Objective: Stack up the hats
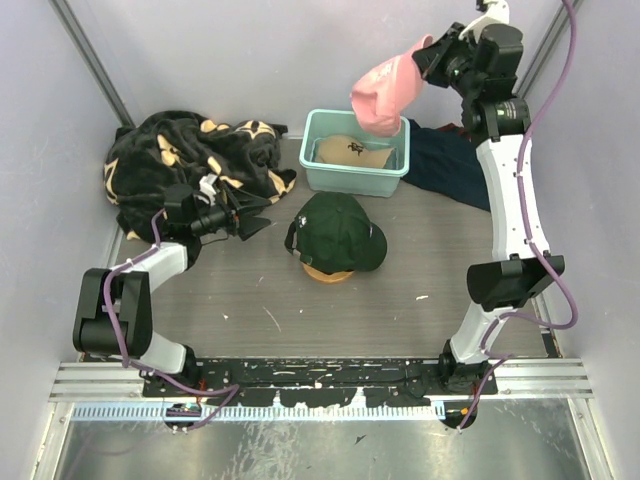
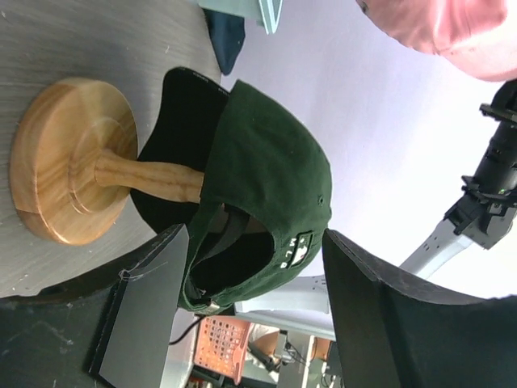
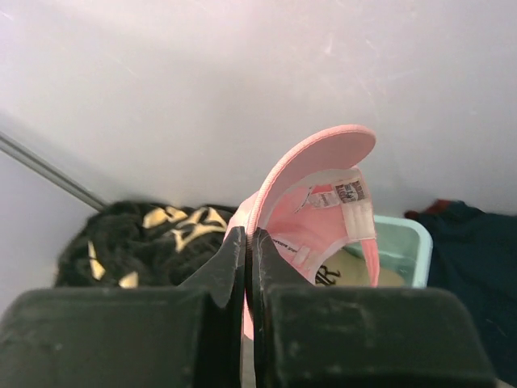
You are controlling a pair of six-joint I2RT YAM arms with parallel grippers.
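**Pink cap lifted clear, stand waiting for it**

The right gripper (image 1: 428, 55) was clamped tight on the edge of the pink cap (image 1: 385, 90), its two jaws pressed together on the fabric with no gap showing. The cap hung high above and beyond the wooden stand (image 1: 328, 272), to the right. That height probably let the dangling crown clear the teal bin (image 1: 330, 178) just behind the stand, where the tan cap (image 1: 348, 152) lay inside.

The dark green cap (image 1: 338, 232) sat on top of the stand, so the stand looked like the chosen stacking spot.

The left gripper (image 1: 255, 218) waited low, just left of the stand. Its jaws were spread wide and held nothing, and they faced the green cap's back strap, perhaps ready to steady the pile.

The patterned blanket (image 1: 185, 155) lay bunched to the left beyond the stand, and the navy cloth (image 1: 450, 165) lay to the right beyond it.
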